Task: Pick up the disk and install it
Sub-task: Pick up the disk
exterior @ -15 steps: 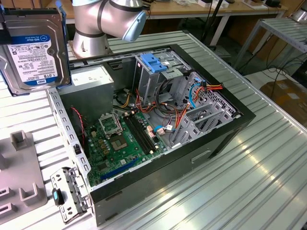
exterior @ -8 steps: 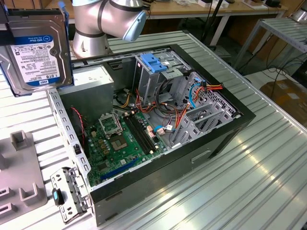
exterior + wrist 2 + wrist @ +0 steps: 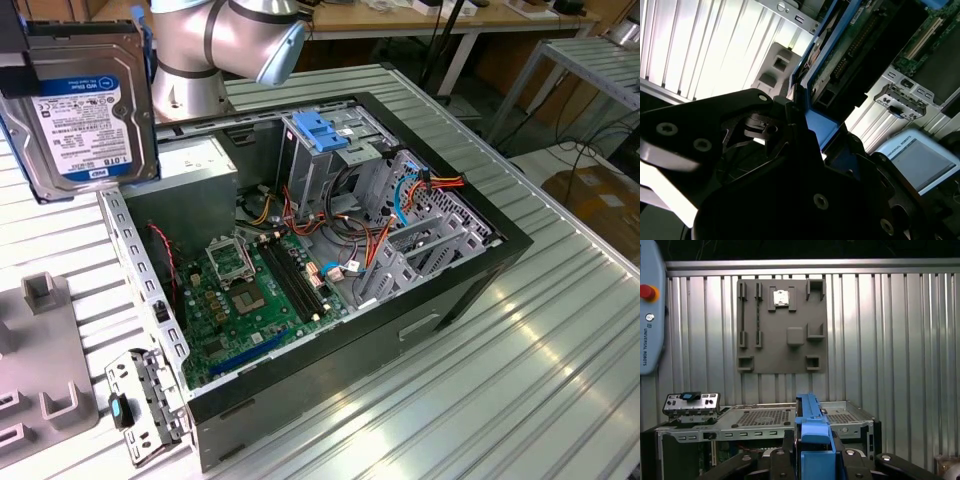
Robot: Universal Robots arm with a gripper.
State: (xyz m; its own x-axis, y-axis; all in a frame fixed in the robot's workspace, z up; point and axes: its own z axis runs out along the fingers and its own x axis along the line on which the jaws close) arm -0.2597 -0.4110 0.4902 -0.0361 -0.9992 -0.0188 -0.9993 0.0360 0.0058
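Exterior view, upper left corner: the disk (image 3: pixel 85 110) hangs label-out above the ribbed metal table (image 3: pixel 520 380), its left side partly cut off by the frame edge. Behind it, at top centre, the arm (image 3: pixel 215 40) is also cropped. Mid-frame lies the open computer case (image 3: pixel 480 270). A blue-topped cage (image 3: pixel 322 135) stands at its far end, the motherboard (image 3: pixel 250 290) covers its floor, and orange and red cables (image 3: pixel 430 185) tangle toward the right. A grey box (image 3: pixel 195 170) sits in its upper left corner. At lower left are a grey fixture plate (image 3: pixel 40 360) and a small metal bracket (image 3: pixel 145 400).

In the first wrist view the gripper (image 3: pixel 812 447) is clamped on the disk's blue rail, dark fingers (image 3: pixel 788 442) pressed to either side. In the second wrist view the gripper's black body hides much of the disk (image 3: pixel 850 45).
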